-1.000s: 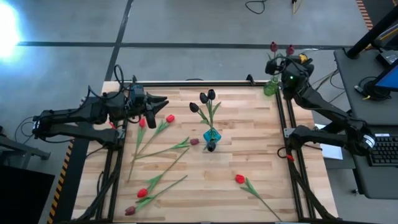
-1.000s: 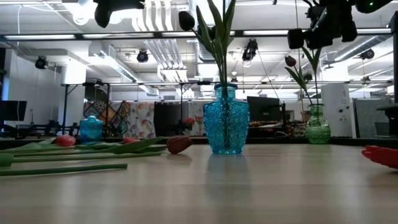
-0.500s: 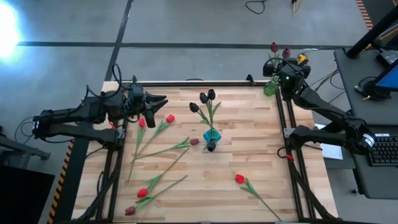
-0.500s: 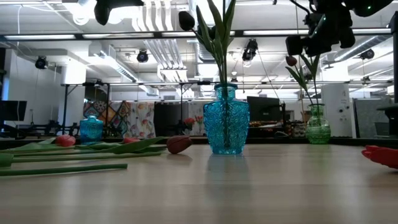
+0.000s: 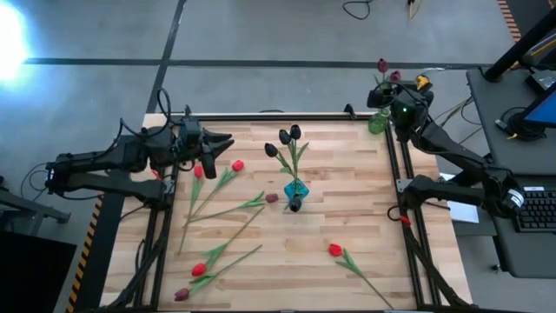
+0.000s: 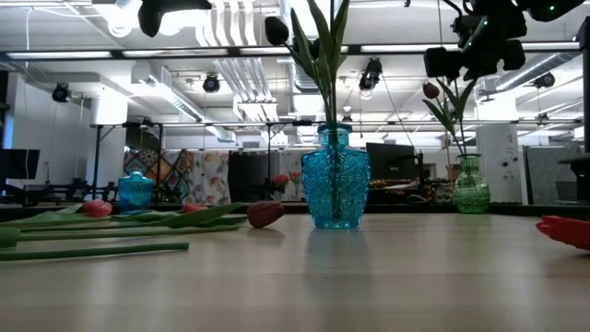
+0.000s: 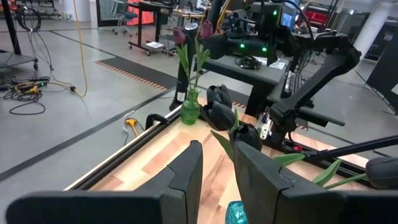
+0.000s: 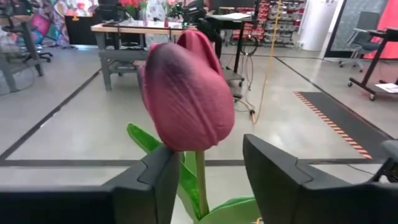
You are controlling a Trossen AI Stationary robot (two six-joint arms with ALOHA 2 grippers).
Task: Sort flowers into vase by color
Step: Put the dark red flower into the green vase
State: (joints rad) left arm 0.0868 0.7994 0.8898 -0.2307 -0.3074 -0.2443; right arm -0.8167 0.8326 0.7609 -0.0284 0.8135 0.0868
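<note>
A pale wooden desk (image 5: 347, 217) carries a blue vase (image 5: 295, 189) standing near its middle and a green vase (image 5: 378, 123) at its far right corner. Loose tulips (image 5: 217, 184) lie flat across its left half, and one red tulip (image 5: 337, 251) lies alone on the near right.

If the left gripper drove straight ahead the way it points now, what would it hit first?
Probably the black tulips standing in the blue glass vase mid-table: they sit just beyond the left gripper in its wrist view. The green vase with maroon tulips lies farther off. Depth is uncertain.
</note>
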